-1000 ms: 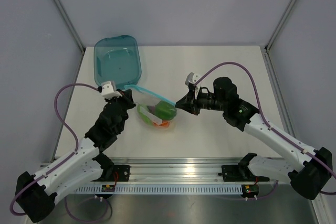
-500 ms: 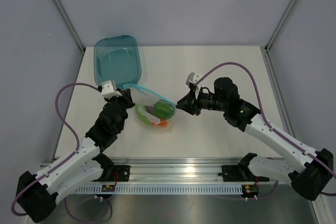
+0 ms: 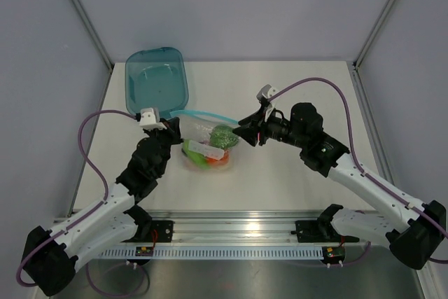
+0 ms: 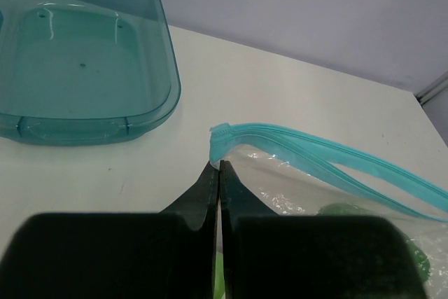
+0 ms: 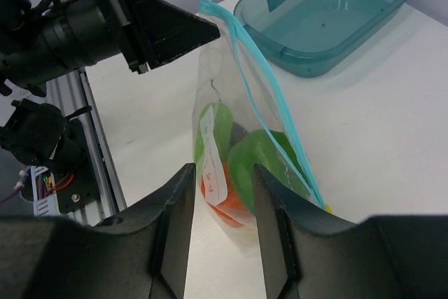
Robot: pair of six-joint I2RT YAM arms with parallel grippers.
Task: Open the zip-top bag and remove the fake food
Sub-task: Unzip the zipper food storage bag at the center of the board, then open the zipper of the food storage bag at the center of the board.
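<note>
Nearest the rail, the left hand (image 3: 172,129) is clamped shut on the zip-top bag (image 3: 206,143), pinching the clear film at the bag's 9 o'clock corner just under the end of the blue-teal zip strip (image 4: 308,150). At the bag's 3 o'clock side sits the right hand (image 3: 242,133). It was closed against that end of the strip 1 second ago. Now its 2 fingers (image 5: 175,208) stand apart with nothing between them, and the bag hangs just ahead of the gap.

With that end let go, the bag is propped up from the left corner alone. It has swung to stand more upright near the middle of the surface (image 3: 301,89), mouth uppermost. The fake food (image 3: 222,136) is all inside and has slumped to the bottom: green pieces, with an orange-red one (image 5: 222,204) beneath them.

From the left wrist the strip seems to split into 2 strands toward 3 o'clock, so the mouth may be partly parted. The right wrist view also shows 2 strands with a gap between them. I judge the release to be a re-grip, not a finished opening, and nothing has been taken out yet.

Farther off, at 11 o'clock from the bag, the teal tub (image 3: 155,78) holds nothing.
</note>
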